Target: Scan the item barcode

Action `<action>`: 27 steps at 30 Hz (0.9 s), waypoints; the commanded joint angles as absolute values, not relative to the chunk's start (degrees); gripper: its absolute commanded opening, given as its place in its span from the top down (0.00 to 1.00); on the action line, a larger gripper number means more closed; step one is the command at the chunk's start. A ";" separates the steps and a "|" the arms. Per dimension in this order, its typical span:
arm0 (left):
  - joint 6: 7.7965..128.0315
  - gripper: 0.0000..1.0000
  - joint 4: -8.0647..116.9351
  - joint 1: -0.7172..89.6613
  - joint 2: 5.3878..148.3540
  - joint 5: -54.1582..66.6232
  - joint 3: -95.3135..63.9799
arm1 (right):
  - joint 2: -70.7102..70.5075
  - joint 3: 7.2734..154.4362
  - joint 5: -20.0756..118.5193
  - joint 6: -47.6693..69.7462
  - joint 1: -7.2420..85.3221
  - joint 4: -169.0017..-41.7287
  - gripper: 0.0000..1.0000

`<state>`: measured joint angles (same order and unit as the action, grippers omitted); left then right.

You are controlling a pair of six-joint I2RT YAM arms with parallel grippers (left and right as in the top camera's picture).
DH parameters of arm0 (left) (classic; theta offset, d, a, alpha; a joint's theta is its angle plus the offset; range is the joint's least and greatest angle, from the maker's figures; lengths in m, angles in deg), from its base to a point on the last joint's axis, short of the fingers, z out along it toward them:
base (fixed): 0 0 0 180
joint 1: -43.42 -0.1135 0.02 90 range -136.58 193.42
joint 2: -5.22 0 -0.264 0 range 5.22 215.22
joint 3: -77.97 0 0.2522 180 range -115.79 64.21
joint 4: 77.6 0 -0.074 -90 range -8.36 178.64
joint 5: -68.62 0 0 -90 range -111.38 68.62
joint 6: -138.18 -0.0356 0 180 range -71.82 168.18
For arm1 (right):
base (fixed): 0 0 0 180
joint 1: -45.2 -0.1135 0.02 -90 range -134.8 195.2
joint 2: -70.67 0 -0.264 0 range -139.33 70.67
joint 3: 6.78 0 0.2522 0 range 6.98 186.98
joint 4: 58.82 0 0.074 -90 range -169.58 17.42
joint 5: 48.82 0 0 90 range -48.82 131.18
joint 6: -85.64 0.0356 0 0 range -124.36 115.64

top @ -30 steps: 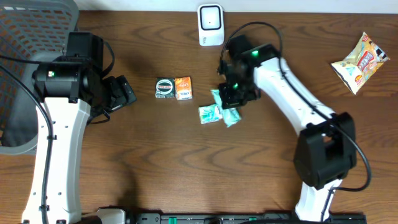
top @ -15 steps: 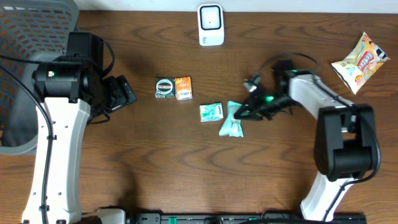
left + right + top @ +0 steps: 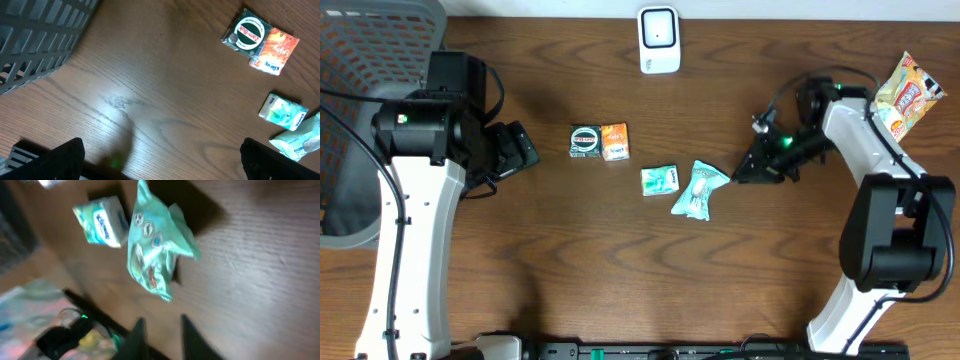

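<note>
The item, a mint-green foil pouch (image 3: 697, 190), lies flat on the wooden table right of centre, also in the right wrist view (image 3: 155, 255). My right gripper (image 3: 742, 174) sits just right of it, pointing at it, apart from it. Its jaws (image 3: 160, 332) stand slightly parted with only bare wood between them. The white barcode scanner (image 3: 659, 40) stands at the back centre. My left gripper (image 3: 517, 147) hovers at the left, wide open (image 3: 162, 160) and empty.
A small Kleenex pack (image 3: 660, 180) lies just left of the pouch. A green Zam-Buk tin (image 3: 585, 141) and an orange box (image 3: 615, 141) sit side by side further left. A snack bag (image 3: 900, 98) is at the far right, a grey basket (image 3: 365, 50) at the far left.
My right gripper moved the pouch from against the small Kleenex pack slightly to the right, set it on the table, opened and drew back to the right. The left arm stayed still.
</note>
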<state>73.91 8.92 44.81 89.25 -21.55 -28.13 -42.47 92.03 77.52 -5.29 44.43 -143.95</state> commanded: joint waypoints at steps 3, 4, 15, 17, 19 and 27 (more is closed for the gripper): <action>74.44 0.02 8.55 44.77 89.56 -21.90 -28.19 | -39.37 93.76 65.89 -2.88 36.32 -144.61 0.61; 74.44 0.02 8.55 44.77 89.56 -21.90 -28.19 | -39.37 93.76 63.66 -1.42 34.66 -144.41 0.63; 74.44 0.02 8.55 44.79 89.56 -21.90 -28.19 | -39.67 92.17 30.59 18.62 15.47 -139.60 0.32; 74.44 0.02 8.55 44.79 89.56 -21.90 -28.19 | -39.72 91.47 26.22 21.88 12.25 -138.10 0.31; 74.44 0.02 8.55 44.77 89.56 -21.90 -28.19 | -39.72 90.53 23.97 23.65 9.61 -135.67 0.31; 74.44 0.02 8.55 44.79 89.56 -21.90 -28.19 | -40.15 83.79 21.17 27.67 5.35 -125.53 0.34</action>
